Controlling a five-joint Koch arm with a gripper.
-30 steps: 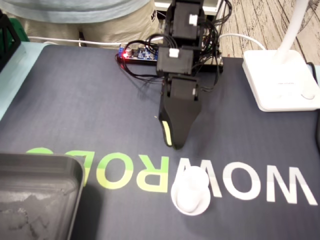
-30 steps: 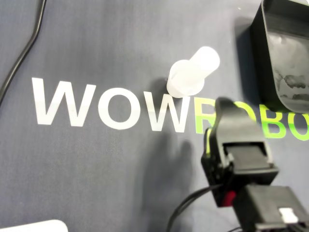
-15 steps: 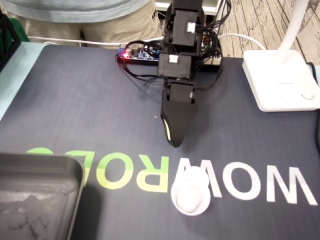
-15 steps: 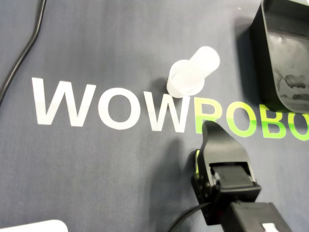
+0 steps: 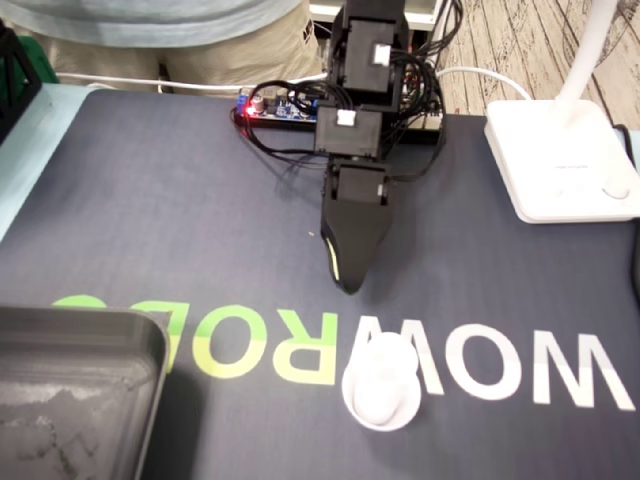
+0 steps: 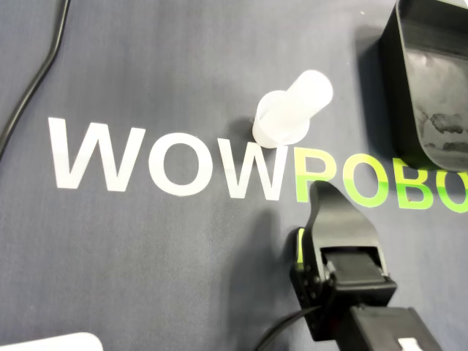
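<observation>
A white translucent plastic cup (image 5: 380,392) (image 6: 289,113) stands upright on the dark mat, over the white "WOW" lettering. My gripper (image 5: 347,286) (image 6: 322,190) is black with a yellow-green stripe along one side. It points down at the mat a short way from the cup, not touching it. Its jaws are part open with nothing between them. In the overhead view the gripper tip hovers just below the green "R", to the lower right of the cup.
A black tray (image 5: 70,390) (image 6: 431,80) sits at the mat's corner. A white lamp base (image 5: 560,160) stands at the right in the fixed view. A controller board (image 5: 275,105) with wires lies by the arm's base. A black cable (image 6: 33,80) crosses the mat.
The gripper has drawn back from the cup toward the arm's base over the first half second, then stayed still. The cup has not moved.
</observation>
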